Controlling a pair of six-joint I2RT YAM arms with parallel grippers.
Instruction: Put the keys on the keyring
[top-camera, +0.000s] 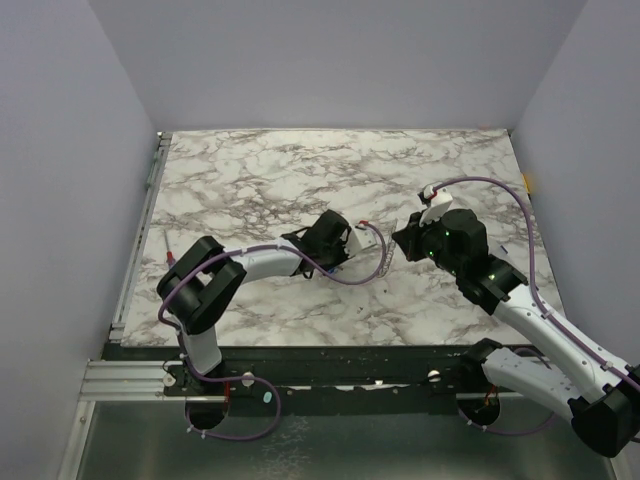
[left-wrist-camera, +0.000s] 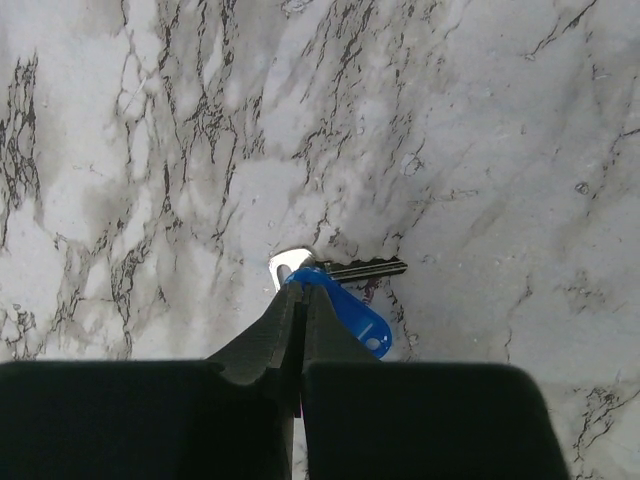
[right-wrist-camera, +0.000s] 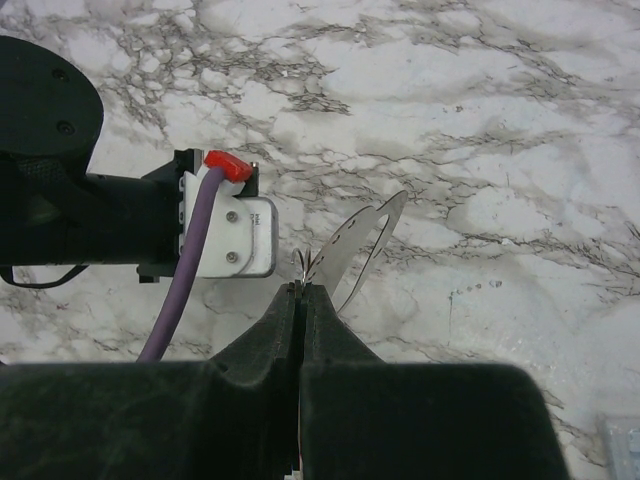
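Left gripper (left-wrist-camera: 295, 300) clamps the keys (left-wrist-camera: 345, 312), right gripper (right-wrist-camera: 300, 290) pinches the keyring (right-wrist-camera: 366, 234); such thin edge grips could slip during threading.

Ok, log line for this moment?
left gripper: shut on blue key | right gripper: shut on keyring | key not yet on keyring
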